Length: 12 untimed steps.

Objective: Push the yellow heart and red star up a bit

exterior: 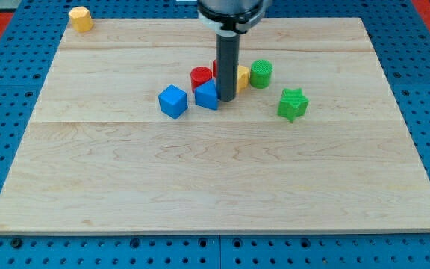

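My tip [226, 100] rests on the board within the middle cluster of blocks. The rod hides most of the yellow heart [242, 76], which peeks out on its right. Only a red sliver of the red star [215, 68] shows at the rod's left edge, above the tip. A blue block [207, 95] touches the rod's left side. A red cylinder [200, 76] sits just above that blue block.
A blue cube [172, 101] lies left of the cluster. A green cylinder [260, 73] stands right of the heart, and a green star [293, 104] lies lower right. A yellow hexagon block [80, 18] sits at the board's top left corner.
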Each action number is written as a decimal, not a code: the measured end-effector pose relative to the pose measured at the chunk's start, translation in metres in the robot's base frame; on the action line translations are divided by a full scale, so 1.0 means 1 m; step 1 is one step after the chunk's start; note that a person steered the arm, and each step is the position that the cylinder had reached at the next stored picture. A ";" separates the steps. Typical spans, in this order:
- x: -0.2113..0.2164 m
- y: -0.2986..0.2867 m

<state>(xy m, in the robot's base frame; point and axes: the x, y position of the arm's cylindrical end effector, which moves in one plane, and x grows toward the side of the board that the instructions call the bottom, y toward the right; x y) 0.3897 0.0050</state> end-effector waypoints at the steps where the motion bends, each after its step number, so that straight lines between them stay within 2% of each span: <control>1: 0.000 -0.006; 3: -0.002 0.033; 7: -0.010 0.014; 10: -0.045 0.017; 11: -0.047 0.019; 12: -0.023 0.021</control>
<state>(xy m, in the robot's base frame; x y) 0.3668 0.0262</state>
